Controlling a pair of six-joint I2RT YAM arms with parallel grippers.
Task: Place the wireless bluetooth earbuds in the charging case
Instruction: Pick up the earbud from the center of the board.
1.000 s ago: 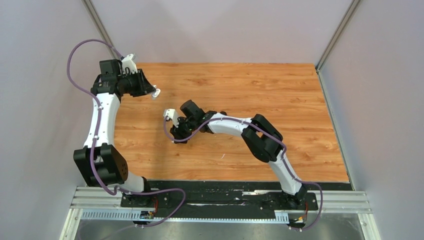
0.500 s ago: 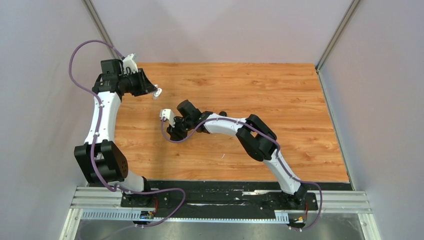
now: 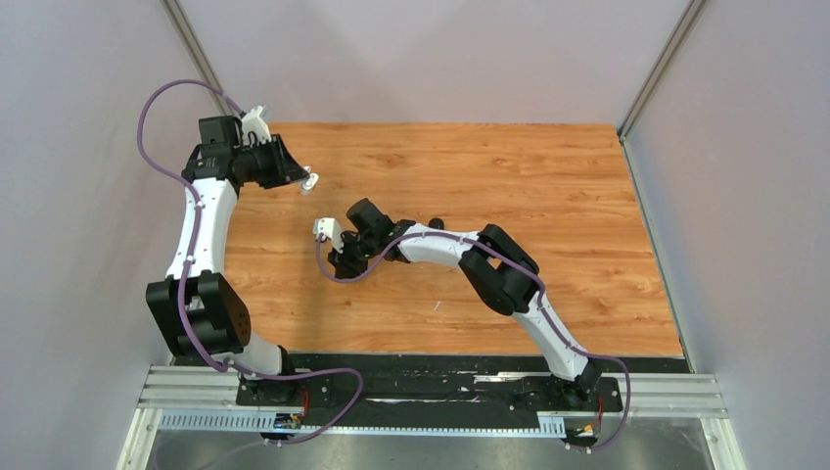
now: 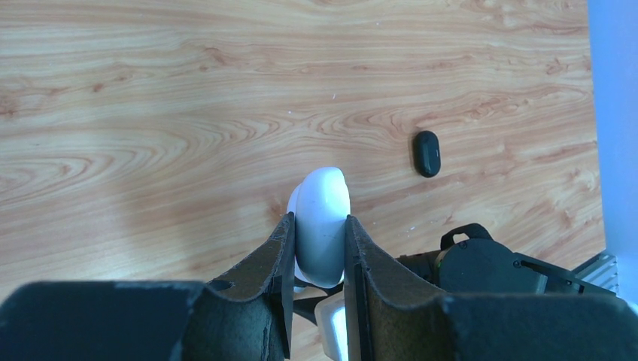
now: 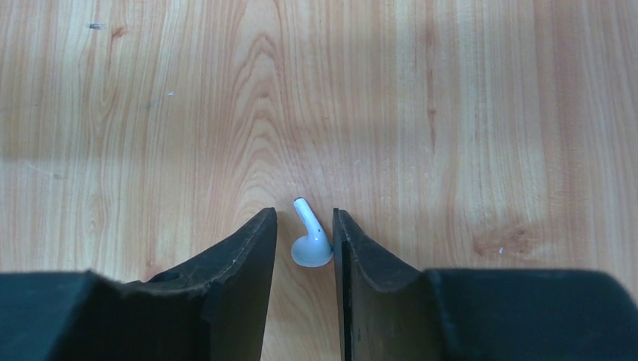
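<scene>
Now, left end effector (image 4: pixel 317 229): clamped on white case (image 4: pixel 323 192), held aloft, likely awaiting buds.
Right end effector (image 5: pixel 303 218): jaws apart, straddling white earbud (image 5: pixel 311 247) lying on the surface (image 5: pixel 451 113), poised to pinch it.

No word, label, brand mark or number can be read in any view. The white case (image 4: pixel 323 203) pinched in the left claw (image 4: pixel 317 226) shows only a plain, smooth shell. The white earbud (image 5: pixel 311 241) lying between the fingers of the right claw (image 5: pixel 305 219) looks unmarked, though it is too small to be sure. The black oval object, ahead of the left claw and to its right on the table (image 4: pixel 150 113), is likewise too small to show any print. The dark claw fingers and the wood-grain table carry nothing legible.
</scene>
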